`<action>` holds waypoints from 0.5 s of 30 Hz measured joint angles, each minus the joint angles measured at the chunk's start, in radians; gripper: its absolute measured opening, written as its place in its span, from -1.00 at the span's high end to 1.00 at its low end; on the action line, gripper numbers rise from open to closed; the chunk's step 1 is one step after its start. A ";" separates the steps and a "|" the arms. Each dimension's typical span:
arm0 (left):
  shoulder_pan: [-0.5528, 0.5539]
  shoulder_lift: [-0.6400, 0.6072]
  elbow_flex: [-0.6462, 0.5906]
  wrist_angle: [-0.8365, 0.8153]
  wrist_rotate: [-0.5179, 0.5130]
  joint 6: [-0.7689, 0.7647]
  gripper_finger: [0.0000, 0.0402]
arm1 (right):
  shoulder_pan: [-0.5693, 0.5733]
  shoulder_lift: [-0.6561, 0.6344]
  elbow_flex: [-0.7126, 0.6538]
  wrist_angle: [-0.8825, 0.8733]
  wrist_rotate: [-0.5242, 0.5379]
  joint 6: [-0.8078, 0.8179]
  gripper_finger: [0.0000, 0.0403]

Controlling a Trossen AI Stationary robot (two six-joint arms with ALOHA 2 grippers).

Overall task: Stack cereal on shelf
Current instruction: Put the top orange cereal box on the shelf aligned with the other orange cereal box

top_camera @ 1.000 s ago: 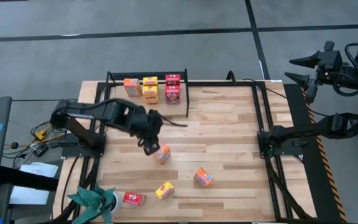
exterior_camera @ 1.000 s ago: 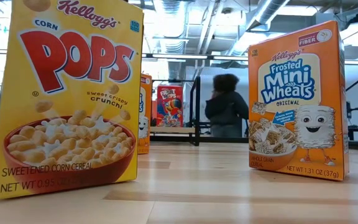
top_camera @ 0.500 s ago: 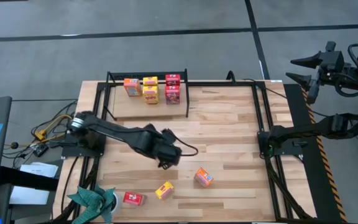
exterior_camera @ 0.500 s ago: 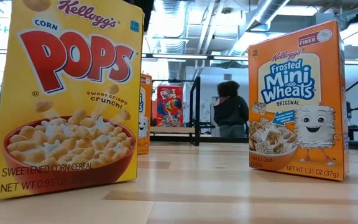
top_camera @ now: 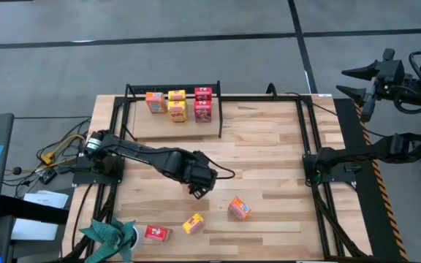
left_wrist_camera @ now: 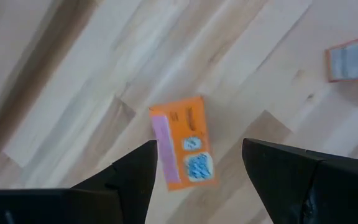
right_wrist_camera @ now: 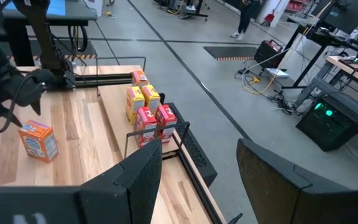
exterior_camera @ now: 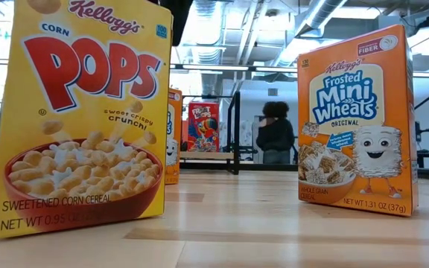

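My left gripper [top_camera: 198,188] [left_wrist_camera: 199,146] is open and hangs over an orange cereal box [left_wrist_camera: 182,149] that stands upright on the table. Its fingers stand on either side of the box, clear of it. In the high view the gripper hides this box. Several boxes [top_camera: 177,109] stand on the shelf [top_camera: 141,123] at the table's far left. An orange box [top_camera: 239,208], a yellow box [top_camera: 193,223] and a red box [top_camera: 156,233] lie near the near edge. My right gripper [top_camera: 342,82] [right_wrist_camera: 199,149] waits open, raised beyond the table's right edge.
A green object [top_camera: 112,235] sits at the near left corner. Black frame tubes [top_camera: 307,139] run along the table's sides. In the low view a yellow box [exterior_camera: 80,112] and an orange box [exterior_camera: 356,123] stand close by. A person [exterior_camera: 275,134] is in the room behind.
My left gripper has moved toward the table's near right and come over the orange box, which showed beside it in the high view and is now hidden beneath it. The box has stayed in place. The person behind the table has walked a little.
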 joint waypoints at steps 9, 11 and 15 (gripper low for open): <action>0.014 0.000 0.001 -0.003 0.108 -0.065 -0.12 | 0.000 0.000 0.000 0.000 0.000 0.000 -0.15; 0.025 0.000 0.001 0.006 0.127 -0.064 -0.12 | 0.000 0.000 0.000 0.000 0.000 0.000 -0.15; 0.051 0.000 0.001 -0.014 0.139 -0.035 -0.15 | 0.000 0.000 0.000 0.000 0.000 0.000 -0.15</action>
